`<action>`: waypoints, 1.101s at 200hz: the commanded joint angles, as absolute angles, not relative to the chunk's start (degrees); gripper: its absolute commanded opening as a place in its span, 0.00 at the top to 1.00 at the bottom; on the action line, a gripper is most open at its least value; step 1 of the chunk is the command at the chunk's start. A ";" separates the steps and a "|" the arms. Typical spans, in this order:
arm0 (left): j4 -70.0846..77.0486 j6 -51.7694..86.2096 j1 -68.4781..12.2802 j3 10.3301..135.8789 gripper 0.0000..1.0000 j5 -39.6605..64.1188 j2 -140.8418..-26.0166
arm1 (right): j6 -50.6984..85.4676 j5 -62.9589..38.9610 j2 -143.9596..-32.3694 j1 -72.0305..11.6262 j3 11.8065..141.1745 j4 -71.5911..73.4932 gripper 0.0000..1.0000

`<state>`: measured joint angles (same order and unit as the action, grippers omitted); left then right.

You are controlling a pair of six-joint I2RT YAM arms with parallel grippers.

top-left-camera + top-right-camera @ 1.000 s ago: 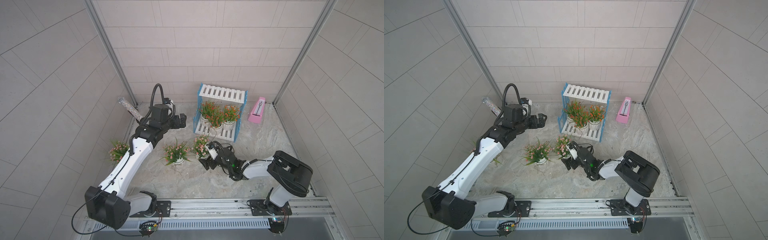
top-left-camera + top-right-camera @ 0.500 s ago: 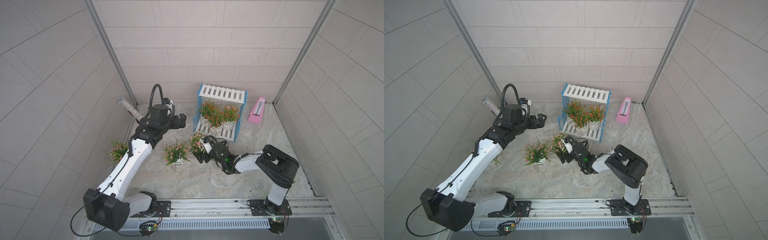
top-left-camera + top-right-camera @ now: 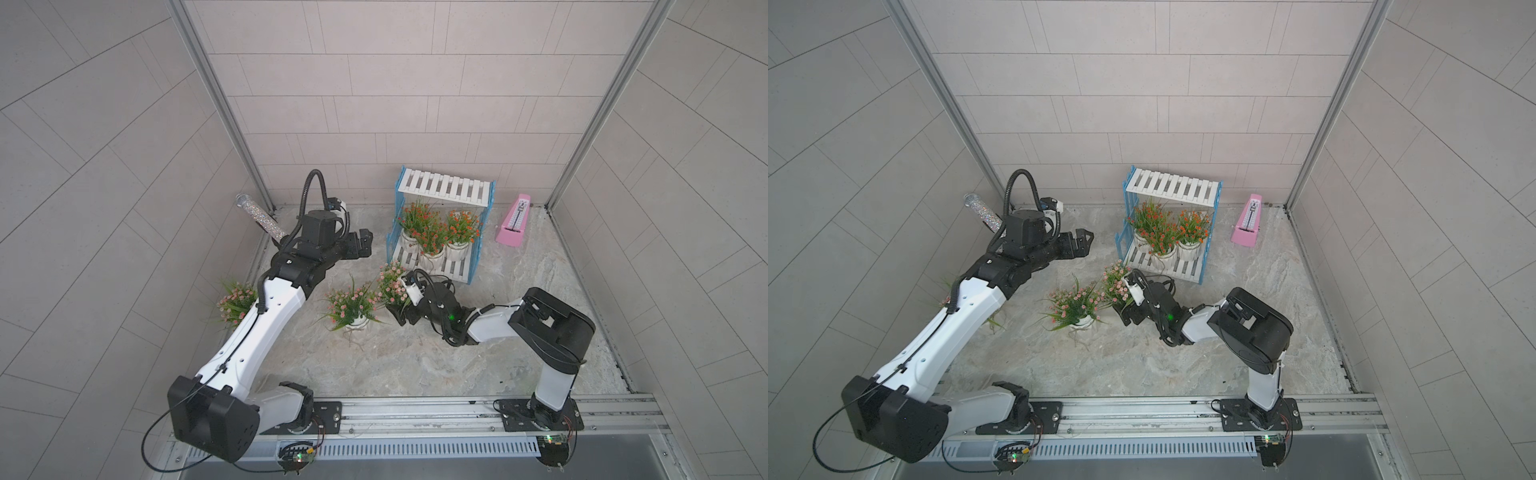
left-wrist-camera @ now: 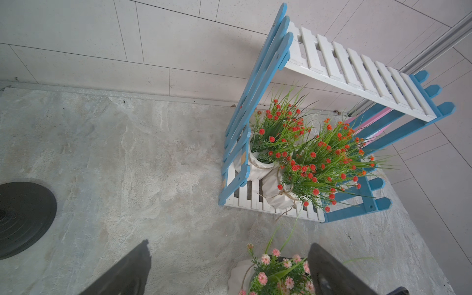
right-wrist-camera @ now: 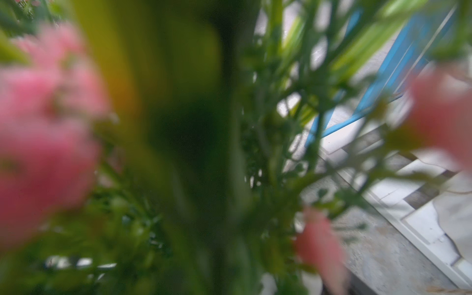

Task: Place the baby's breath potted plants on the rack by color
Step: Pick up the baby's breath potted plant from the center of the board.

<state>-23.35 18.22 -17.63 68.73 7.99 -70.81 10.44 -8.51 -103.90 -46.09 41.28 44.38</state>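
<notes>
Sitting on the lower tier of the rack [image 3: 444, 193]: three orange-red plants [image 3: 430, 232]. Standing on the counter [image 3: 415, 365] in front of the rack: three pink plants [image 3: 351, 305]. Buried in the nearest pink plant [image 3: 390, 286], just before the rack: right fingers [image 3: 401, 313], hold impossible to tell under foliage. Hovering beside the rack: left fingers [image 4: 332, 273], spread wide, empty.

The right hand [image 3: 400, 312] has pushed into the pink plant [image 3: 390, 284]

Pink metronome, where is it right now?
In both top views the pink metronome stands on the floor on the right side, close to the back wall. Its nearest neighbour is the rack, just to its left and not touching it.
</notes>
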 commanded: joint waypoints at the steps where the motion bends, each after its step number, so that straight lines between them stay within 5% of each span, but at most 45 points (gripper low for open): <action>1: -22.06 18.28 -17.39 67.96 0.00 8.37 -69.07 | 9.01 -7.29 -104.75 -46.14 42.22 42.23 0.07; 53: -22.15 18.34 -17.36 67.80 0.00 8.26 -68.61 | 9.05 -7.49 -100.41 -46.31 41.31 41.19 0.14; 118: -21.56 18.54 -17.29 67.46 0.00 7.73 -68.64 | 7.82 -2.41 -78.14 -46.17 40.84 24.12 0.14; 164: -20.83 18.98 -17.35 67.11 0.00 7.81 -68.90 | 8.29 -0.67 -67.96 -40.51 53.87 4.26 0.14; 220: -21.65 17.36 -17.95 66.97 0.00 6.17 -68.67 | 8.80 -9.10 -76.34 -25.27 79.59 -8.89 0.14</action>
